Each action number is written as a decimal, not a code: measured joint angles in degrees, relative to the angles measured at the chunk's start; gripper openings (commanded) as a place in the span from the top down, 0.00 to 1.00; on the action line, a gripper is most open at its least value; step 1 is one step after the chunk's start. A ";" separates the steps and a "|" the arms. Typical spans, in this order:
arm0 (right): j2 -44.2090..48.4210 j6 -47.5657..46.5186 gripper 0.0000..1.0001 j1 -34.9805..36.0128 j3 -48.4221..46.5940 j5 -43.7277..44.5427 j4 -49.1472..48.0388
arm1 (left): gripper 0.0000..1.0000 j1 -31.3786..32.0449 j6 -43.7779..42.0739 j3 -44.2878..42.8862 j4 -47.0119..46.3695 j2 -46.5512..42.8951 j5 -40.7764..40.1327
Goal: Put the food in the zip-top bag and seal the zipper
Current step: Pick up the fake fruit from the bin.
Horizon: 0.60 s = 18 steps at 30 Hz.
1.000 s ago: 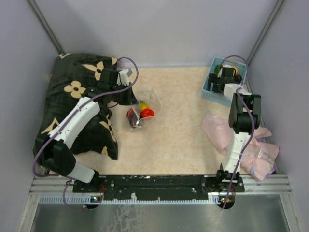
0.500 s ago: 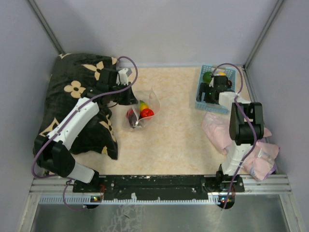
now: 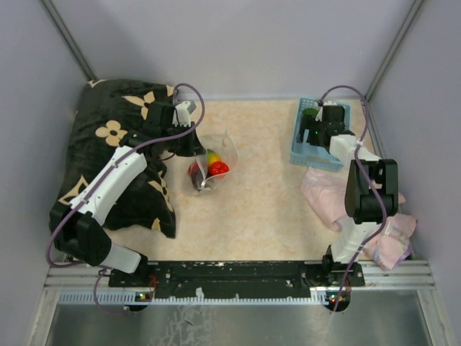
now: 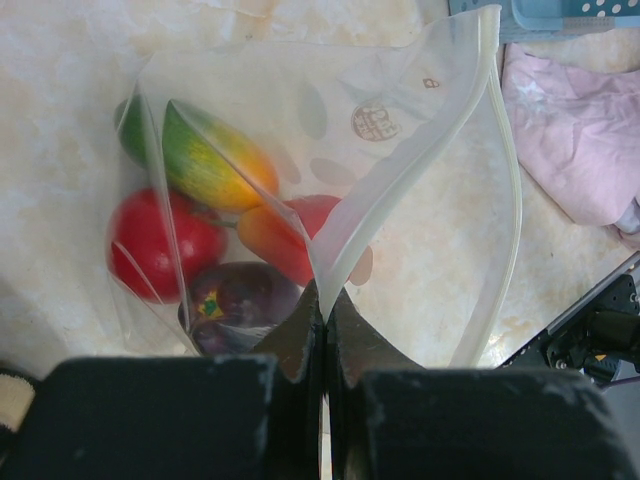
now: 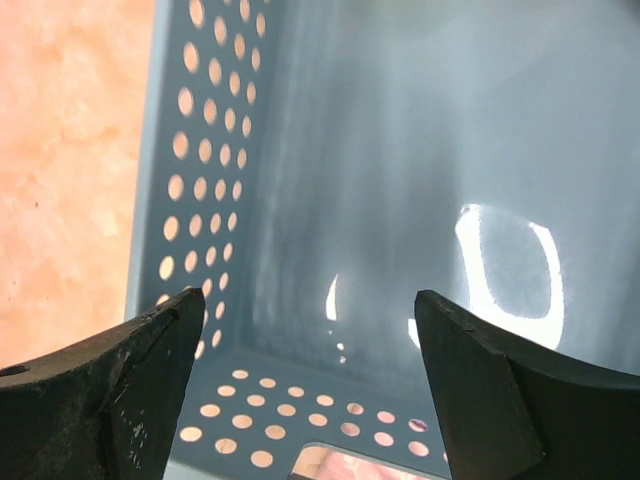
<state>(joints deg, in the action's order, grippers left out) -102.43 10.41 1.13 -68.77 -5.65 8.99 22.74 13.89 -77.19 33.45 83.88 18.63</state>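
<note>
The zip-top bag [image 3: 216, 164] was seen left of centre on the table [image 3: 266, 209], just right of the black floral pillow [image 3: 108, 137]. Its mouth stood agape. One lip was pinched by the left gripper [image 4: 322, 312], whose fingers were pressed together on the film with no gap left.

The film was judged thin, limp and slippery. The stiffer zipper [image 4: 516, 220] along the mouth would therefore be the better place to hold it.

The right gripper [image 5: 305, 320] was spread wide inside the light blue basket [image 3: 320, 137] at the far right, with nothing held between its fingers.

One bag and one basket were counted. Four pieces of the food were made out inside the bag:
- a green-to-yellow piece [image 4: 215, 160];
- a red round piece [image 4: 165, 240];
- an orange-red piece [image 4: 285, 232];
- a dark maroon piece [image 4: 235, 305].

A fifth piece behind them could not be ruled out. One green piece [image 3: 310, 114] was seen at the basket's far-left corner.

The pieces were judged light, hard and glossy, and so likely to roll or squirt from a grip. Each would best be taken across its middle.
</note>
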 measured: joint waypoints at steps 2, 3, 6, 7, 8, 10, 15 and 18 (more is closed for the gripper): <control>-0.42 -1.64 0.13 0.00 -2.71 0.66 -0.70 | 1.00 0.00 0.00 0.00 0.00 0.00 -0.02; -0.81 -2.45 0.11 0.00 -3.69 0.96 -1.22 | 1.00 0.00 0.00 0.00 0.00 0.00 0.00; -3.34 -7.02 0.09 -0.17 -8.46 2.19 -2.80 | 1.00 0.00 0.00 0.00 0.00 0.00 -0.04; -4.26 -8.41 0.09 -0.31 -9.66 2.29 -3.13 | 1.00 0.00 0.00 0.00 0.00 0.00 -0.04; -5.38 -10.19 0.09 -0.52 -11.08 2.10 -3.34 | 1.00 0.00 0.00 0.00 0.00 0.00 -0.04; -8.07 -14.08 0.09 -0.94 -14.14 1.03 -3.34 | 1.00 0.00 -0.02 0.00 0.00 0.00 -0.04; -14.71 -23.96 0.07 -2.67 -20.83 -2.16 -2.25 | 1.00 0.00 -0.02 0.00 0.00 0.00 -0.04; -17.44 -28.02 0.07 -3.80 -23.37 -4.66 -1.55 | 1.00 0.00 -0.02 0.00 0.00 0.00 -0.04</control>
<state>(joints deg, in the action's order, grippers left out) -119.87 -17.61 -2.68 -92.14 -10.31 7.44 22.74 13.87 -77.19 33.45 83.88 18.59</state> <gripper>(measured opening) 0.928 0.008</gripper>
